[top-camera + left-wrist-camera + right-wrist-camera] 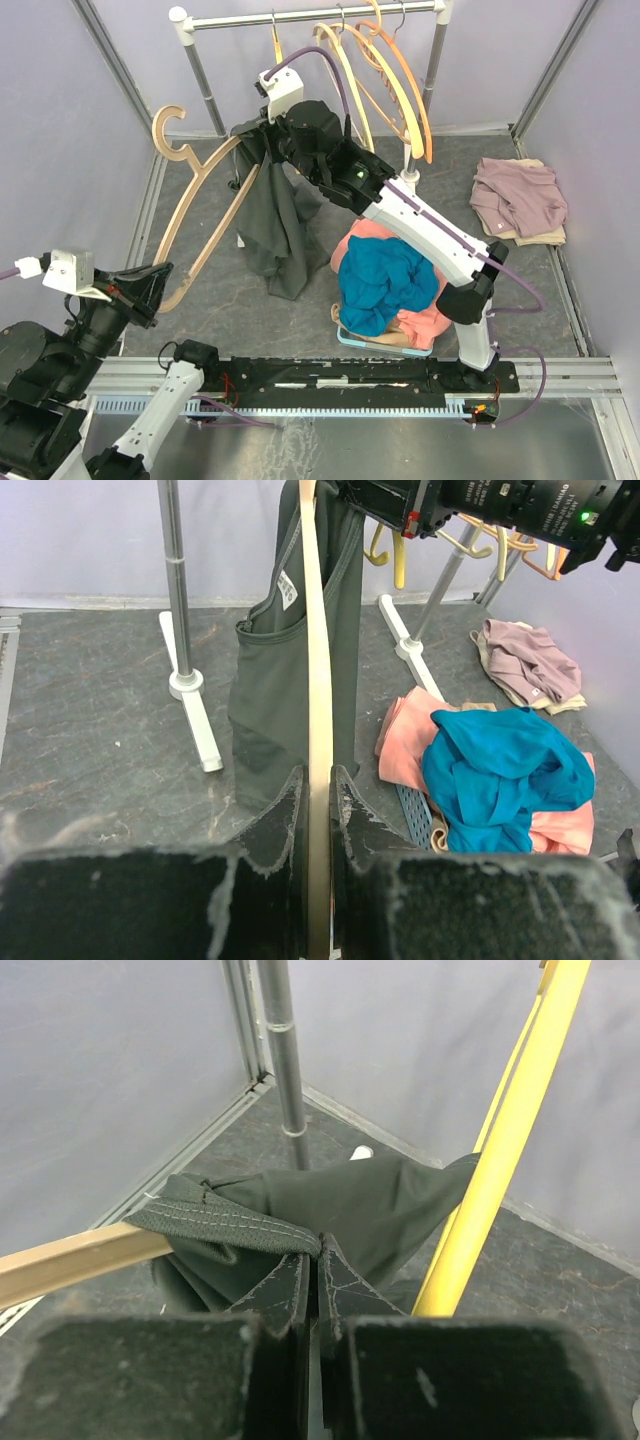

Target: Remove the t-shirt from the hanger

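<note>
Right gripper (318, 1265) pinches the stitched hem of the dark t-shirt (375, 1200). My left gripper (318, 785) clamps the smooth, curved wooden hanger (318, 660).

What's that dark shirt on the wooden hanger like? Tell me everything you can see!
The t-shirt is dark grey, soft-looking cloth with a stitched edge and a small white label. It hangs crumpled from one end of the pale wooden hanger, drooping down loosely. The right gripper pinches its cloth beside that end, and the left gripper grips the hanger's bare arm.
</note>
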Controlling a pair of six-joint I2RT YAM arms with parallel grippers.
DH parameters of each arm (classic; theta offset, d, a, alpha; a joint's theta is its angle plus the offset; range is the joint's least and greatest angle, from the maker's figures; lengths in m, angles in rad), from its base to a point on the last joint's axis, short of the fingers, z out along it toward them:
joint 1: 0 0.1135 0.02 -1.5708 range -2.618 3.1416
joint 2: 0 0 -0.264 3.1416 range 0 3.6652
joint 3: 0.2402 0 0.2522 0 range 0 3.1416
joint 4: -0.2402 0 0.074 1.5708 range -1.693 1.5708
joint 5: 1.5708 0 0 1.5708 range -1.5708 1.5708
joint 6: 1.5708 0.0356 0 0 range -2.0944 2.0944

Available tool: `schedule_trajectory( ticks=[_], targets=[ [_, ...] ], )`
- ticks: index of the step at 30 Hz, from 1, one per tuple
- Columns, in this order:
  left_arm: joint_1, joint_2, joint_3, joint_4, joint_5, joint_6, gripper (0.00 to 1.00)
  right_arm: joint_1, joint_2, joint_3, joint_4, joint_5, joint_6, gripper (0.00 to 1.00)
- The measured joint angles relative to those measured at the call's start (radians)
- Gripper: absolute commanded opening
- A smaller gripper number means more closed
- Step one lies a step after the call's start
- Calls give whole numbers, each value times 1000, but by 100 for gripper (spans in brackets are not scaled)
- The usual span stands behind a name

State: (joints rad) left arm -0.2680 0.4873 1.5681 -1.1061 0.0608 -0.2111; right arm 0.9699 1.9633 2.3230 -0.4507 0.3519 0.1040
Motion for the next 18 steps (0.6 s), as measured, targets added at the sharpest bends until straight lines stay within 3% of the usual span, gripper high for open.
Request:
schedule_trajectory(
  ticks=[18],
  targets=[
    [0, -17, 106, -104, -85, -31, 3, -47, 99, 27, 42, 148, 12, 3]
  ],
)
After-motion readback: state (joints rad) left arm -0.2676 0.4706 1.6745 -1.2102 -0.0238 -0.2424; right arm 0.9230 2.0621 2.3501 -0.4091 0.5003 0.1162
